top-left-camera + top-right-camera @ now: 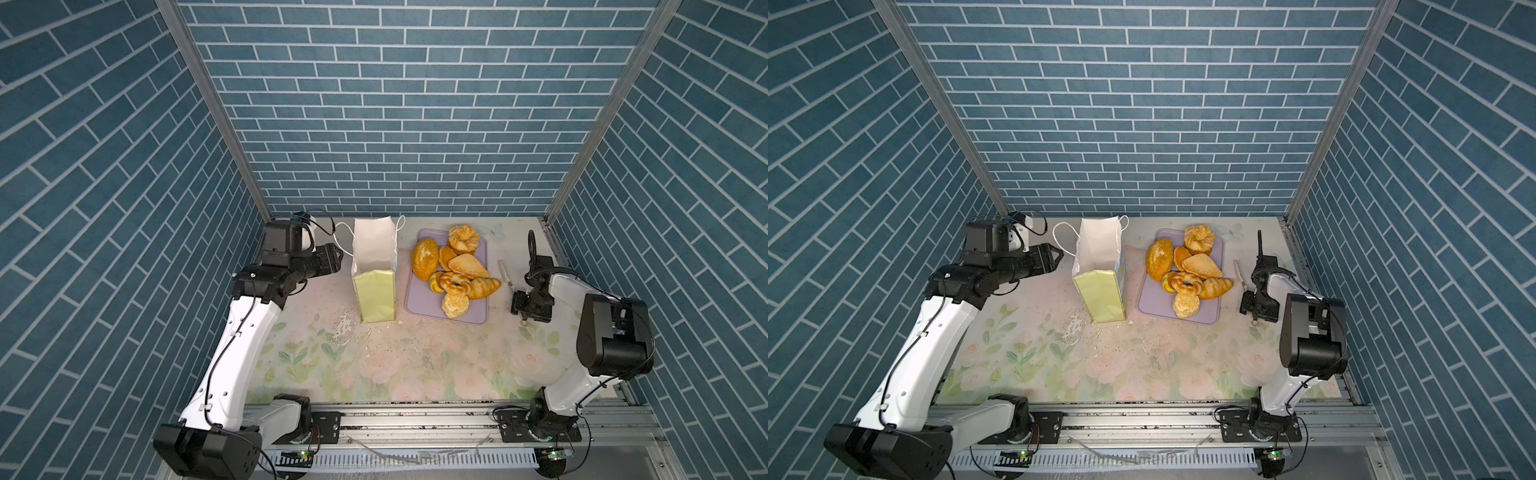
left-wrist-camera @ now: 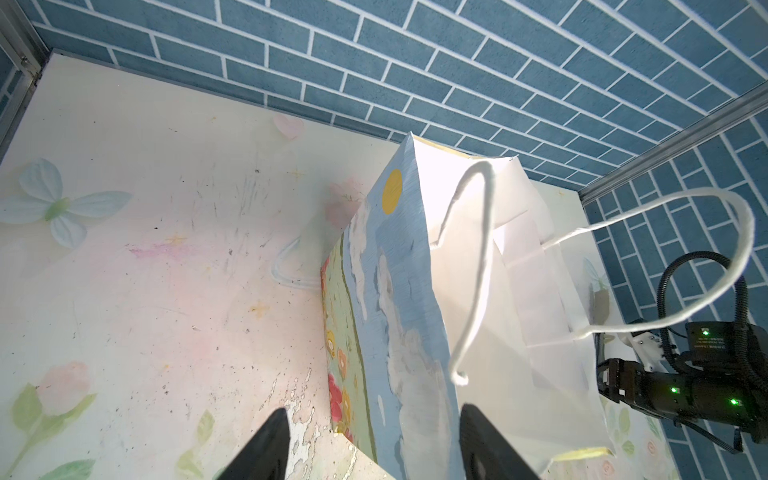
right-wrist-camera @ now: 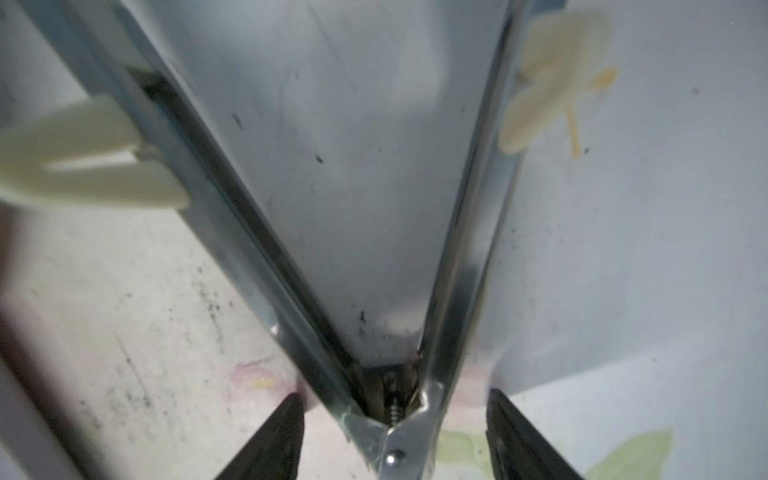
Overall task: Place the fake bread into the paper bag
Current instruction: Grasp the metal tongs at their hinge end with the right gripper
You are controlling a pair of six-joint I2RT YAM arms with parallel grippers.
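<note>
Left arm (image 1: 245,332) extends forward; left claw (image 2: 374,415) is open beside the upright paper bag (image 1: 374,295) on the bench (image 1: 415,374). Right arm (image 1: 569,291) angles down; right claw (image 3: 395,401) is open astride the tongs (image 3: 461,257). Fake bread (image 1: 451,270) lies on the tray (image 1: 419,305).

Eight toy pastries (image 1: 424,258), one paper bag (image 1: 374,295), one tray (image 1: 419,306), one pair of tongs (image 3: 461,249), two robot arms (image 1: 245,332).
Pastries by kind: one seeded loaf, one croissant (image 1: 484,287), one triangular turnover (image 1: 467,266), one pretzel-like twist (image 1: 455,282), four rounder buns (image 1: 455,304), one partly hidden.
</note>
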